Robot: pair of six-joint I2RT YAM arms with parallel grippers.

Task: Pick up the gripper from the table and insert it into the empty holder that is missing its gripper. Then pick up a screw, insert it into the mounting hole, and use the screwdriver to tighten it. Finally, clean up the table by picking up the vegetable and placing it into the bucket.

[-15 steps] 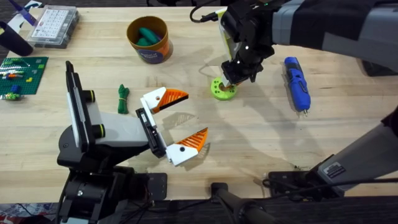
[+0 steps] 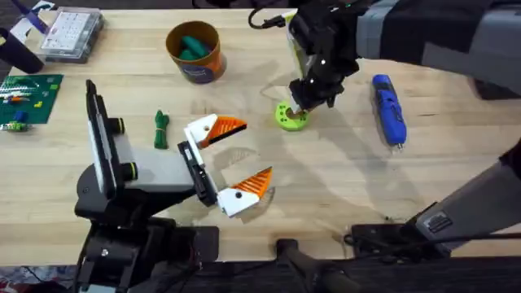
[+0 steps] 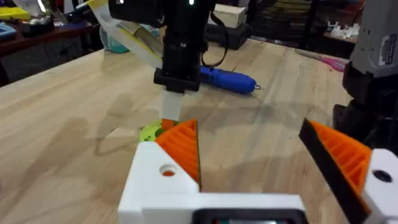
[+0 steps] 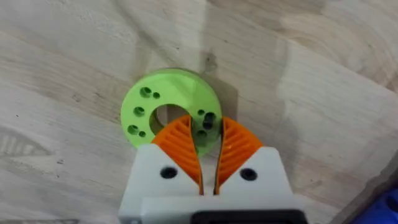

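From above, the right gripper [image 2: 299, 106] hangs over the lime-green holed disc [image 2: 291, 116], its tips down at the disc's rim. Taking that disc as the landmark: the blue screwdriver [image 2: 388, 109] lies on the counter [image 2: 342, 179] well off to one side, the orange bucket [image 2: 195, 50] sits on the other side and farther back, and the dark green vegetable [image 2: 160, 129] lies beyond the left gripper [image 2: 232, 159], whose jaws are spread wide.

The left wrist camera looks between its own parted orange pads [image 3: 185, 146] toward the disc [image 3: 151, 132], with the right arm standing straight over it and the screwdriver [image 3: 227, 79] behind.

The right wrist view sits right over the disc [image 4: 169, 115]; the jaws are nearly pressed together, a thin slit between the pads [image 4: 180, 144], seemingly nipping something small at the disc's edge, though I can't make out what.

A screw would be tiny, hard and slippery, I'd guess, best pinched by its shank. No readable writing anywhere.
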